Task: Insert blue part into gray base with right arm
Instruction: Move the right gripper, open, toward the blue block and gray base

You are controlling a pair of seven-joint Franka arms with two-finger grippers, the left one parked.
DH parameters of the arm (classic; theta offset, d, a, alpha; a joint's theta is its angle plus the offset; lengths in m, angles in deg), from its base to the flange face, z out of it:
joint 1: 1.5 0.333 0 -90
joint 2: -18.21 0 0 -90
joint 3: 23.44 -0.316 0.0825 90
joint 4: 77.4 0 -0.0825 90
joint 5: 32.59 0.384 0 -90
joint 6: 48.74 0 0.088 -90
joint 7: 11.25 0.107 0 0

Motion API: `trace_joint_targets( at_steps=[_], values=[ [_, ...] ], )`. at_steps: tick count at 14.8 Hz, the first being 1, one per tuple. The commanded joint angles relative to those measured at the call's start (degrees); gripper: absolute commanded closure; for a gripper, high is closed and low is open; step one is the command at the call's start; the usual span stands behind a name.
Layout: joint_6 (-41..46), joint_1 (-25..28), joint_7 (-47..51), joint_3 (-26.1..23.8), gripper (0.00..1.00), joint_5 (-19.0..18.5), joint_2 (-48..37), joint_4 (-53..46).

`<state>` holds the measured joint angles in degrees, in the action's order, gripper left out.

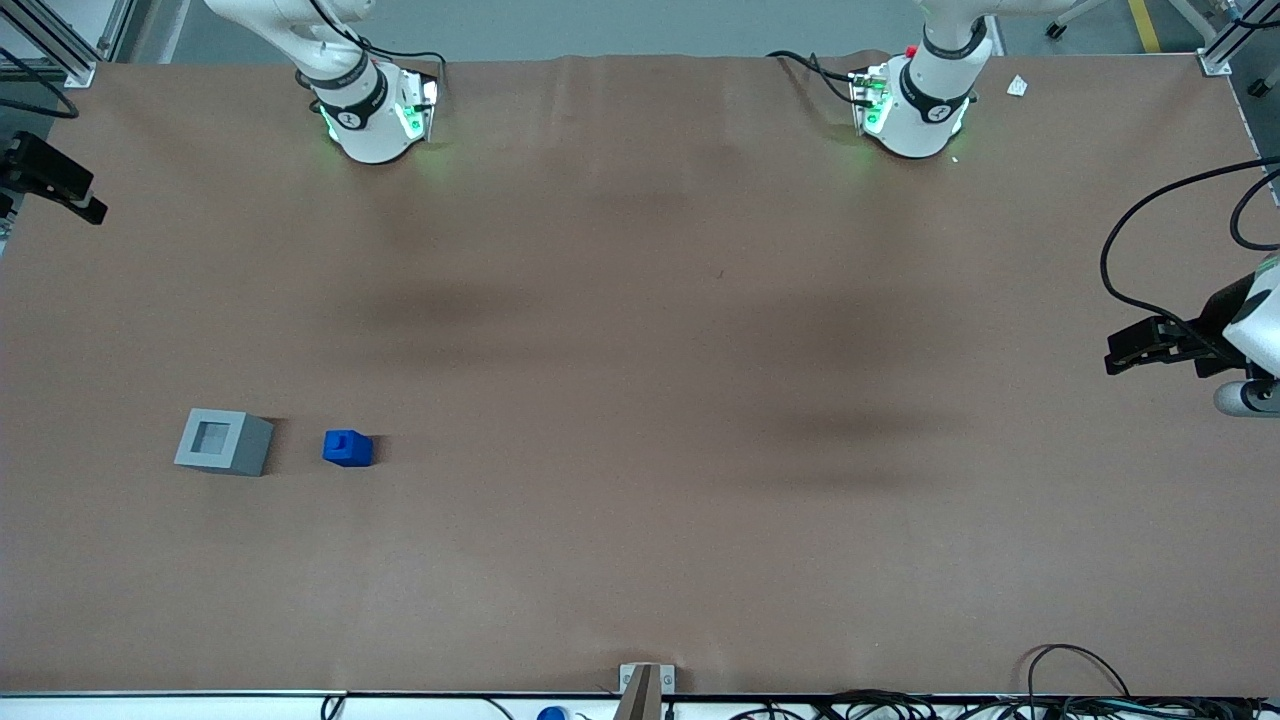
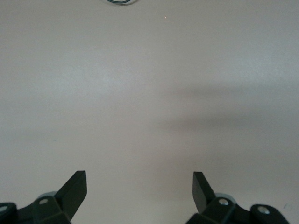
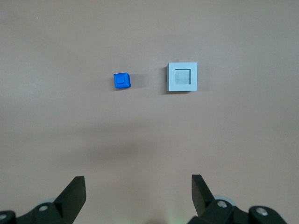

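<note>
Brown paper-covered surface (image 1: 640,400) carried two small things, both toward the working arm's end and nearer the front camera than the arm bases. Small bright blue plastic block (image 1: 348,448), roughly cubic, sat upright on the surface; a small raised notch showed on its top face, and its side faces read darker than the top. From the wrist camera the same blue block (image 3: 122,80) appeared as a near-square with a slightly darker square mark at its centre. Light gray cube-like base (image 1: 224,441) stood just beside it, apart and not touching, a strip of bare brown surface between them. Gray base was clearly the larger of the two. Its top face held a square recess, the floor of which looked a shade darker than the pale rim around it; the side turned toward the blue block was a darker gray. In the wrist view the gray base (image 3: 182,77) showed the recess squarely from above, framed by an even pale border, empty of the blue block.

Black two-finger claw (image 3: 138,193) of the white jointed right arm (image 1: 360,100) hung high above the surface, well apart from both blocks, looking down on them. Its two dark fingertips (image 3: 74,189) stood wide apart, spread and holding nothing. A soft shadow lay on the surface between claw and blocks.
</note>
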<state>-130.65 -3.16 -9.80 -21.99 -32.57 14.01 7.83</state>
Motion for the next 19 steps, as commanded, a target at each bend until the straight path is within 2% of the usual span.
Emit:
trace_joint_targets(
  at_steps=[1, 9, 12, 14, 19],
  values=[
    [0.17, -0.45, -1.45, -0.13, 0.0, 0.16, -0.37, 0.29],
    [-1.14, -1.5, -2.51, 0.05, 0.0, 0.42, 1.29, 2.74],
    [-4.3, -2.2, -2.24, 0.05, 0.0, 0.95, 7.08, 3.8],
    [-8.42, -3.0, -2.15, 0.05, 0.0, 1.04, 10.68, 5.29],
    [-26.7, -1.34, -1.71, -0.22, 0.0, 1.04, 18.33, 12.06]
  ],
)
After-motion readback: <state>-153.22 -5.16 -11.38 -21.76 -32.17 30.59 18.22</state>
